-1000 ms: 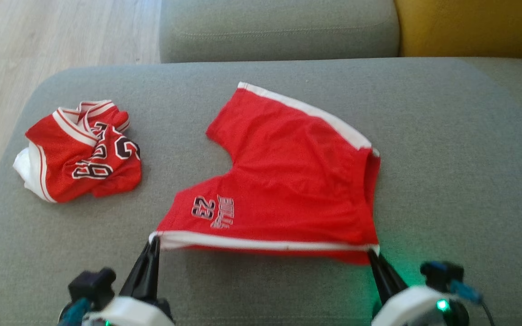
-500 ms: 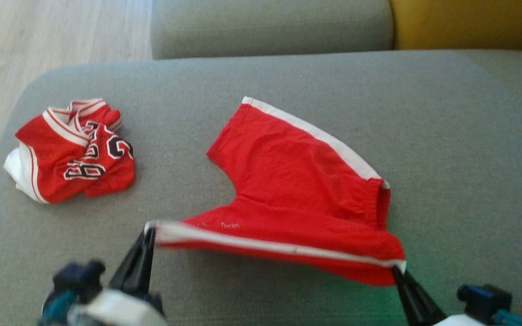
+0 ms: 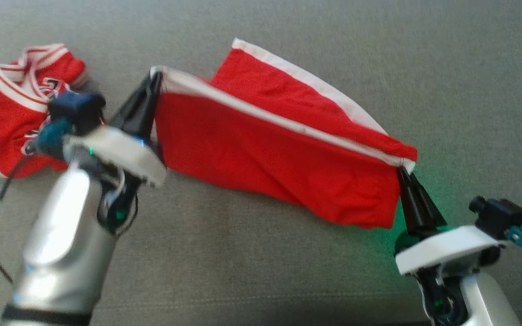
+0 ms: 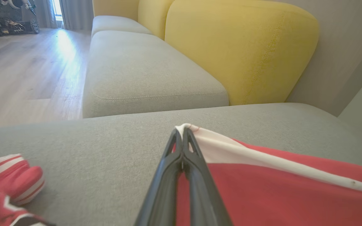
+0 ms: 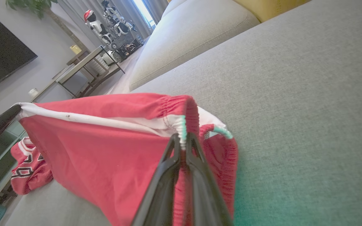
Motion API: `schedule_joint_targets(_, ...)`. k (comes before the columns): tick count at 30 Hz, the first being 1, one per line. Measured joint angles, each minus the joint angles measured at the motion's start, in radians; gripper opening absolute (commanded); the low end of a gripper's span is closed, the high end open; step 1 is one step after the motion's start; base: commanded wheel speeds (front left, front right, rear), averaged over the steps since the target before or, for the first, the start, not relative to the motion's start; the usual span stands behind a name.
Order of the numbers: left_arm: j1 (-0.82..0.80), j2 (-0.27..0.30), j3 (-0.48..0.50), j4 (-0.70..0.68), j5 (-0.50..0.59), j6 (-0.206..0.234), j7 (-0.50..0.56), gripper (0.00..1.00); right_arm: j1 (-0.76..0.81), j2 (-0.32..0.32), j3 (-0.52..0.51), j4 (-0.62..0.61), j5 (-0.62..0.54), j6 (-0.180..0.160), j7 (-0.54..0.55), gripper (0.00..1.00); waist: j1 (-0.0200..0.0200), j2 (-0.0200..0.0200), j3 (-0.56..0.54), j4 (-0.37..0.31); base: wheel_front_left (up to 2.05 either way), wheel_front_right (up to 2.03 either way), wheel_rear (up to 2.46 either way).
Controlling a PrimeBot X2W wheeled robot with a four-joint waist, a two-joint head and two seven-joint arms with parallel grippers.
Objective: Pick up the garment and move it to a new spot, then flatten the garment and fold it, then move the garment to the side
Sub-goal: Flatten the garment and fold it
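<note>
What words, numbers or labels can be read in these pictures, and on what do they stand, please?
No text can be read in full.
On the crumpled jersey: parts of black, white-edged characters, folded over and blurred; unreadable.
On the red shorts: no print shows on the side in view.

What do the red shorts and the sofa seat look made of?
Red shorts: thin, matte knit, likely polyester mesh, judging by its limp drape and faint dimpling. Sofa seat: grey woven upholstery, matte, with fine flecked texture.
</note>
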Motion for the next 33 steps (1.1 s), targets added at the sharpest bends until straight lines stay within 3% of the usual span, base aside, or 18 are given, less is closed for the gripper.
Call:
schedule_joint_targets(5,-0.183,0.0,-0.04,0.169,-0.032,-0.01,0.013,0.0,-0.105,-0.001,0.036,0.083,0.032,0.0,-0.066,0.0,0.0,0.0,0.067,-0.041,0.0,0.0,0.0)
schedule_joint_targets(13,-0.398,-0.001,-0.186,0.409,-0.098,-0.01,-0.004,0.0,-0.217,-0.003,0.097,0.167,0.076,0.0,-0.149,0.0,0.0,0.0,0.146,-0.12,0.0,0.0,0.0)
schedule_joint_targets(25,-0.56,0.001,-0.338,0.657,-0.225,-0.01,-0.058,0.0,-0.26,-0.004,0.188,0.211,0.107,0.0,-0.205,0.0,0.0,0.0,0.211,-0.224,0.0,0.0,0.0)
schedule_joint_targets(26,-0.561,0.001,-0.344,0.672,-0.236,-0.01,-0.057,0.1,-0.266,-0.004,0.191,0.214,0.106,0.0,-0.211,0.2,0.0,0.0,0.214,-0.229,0.0,0.0,0.0)
schedule_joint_targets(27,-0.561,0.0,-0.347,0.683,-0.255,-0.01,-0.054,0.34,-0.272,-0.004,0.192,0.214,0.104,0.0,-0.211,0.43,0.0,0.0,0.217,-0.233,0.0,0.0,0.0)
schedule_joint_targets(28,-0.561,0.0,-0.353,0.691,-0.268,-0.01,-0.055,0.66,-0.277,-0.004,0.192,0.215,0.099,0.0,-0.211,0.89,0.0,0.0,0.218,-0.235,0.0,0.0,0.0)
schedule_joint_targets(29,-0.561,0.0,-0.364,0.701,-0.276,-0.01,-0.055,1.0,-0.28,-0.004,0.195,0.216,0.093,0.0,-0.211,1.0,0.0,0.0,0.218,-0.234,0.0,0.0,0.0)
schedule_joint_targets(33,-0.561,-0.001,-0.372,0.732,-0.306,-0.01,-0.101,1.0,-0.285,-0.004,0.186,0.214,0.067,0.0,-0.231,1.0,0.0,0.0,0.207,-0.219,0.0,0.0,0.0)
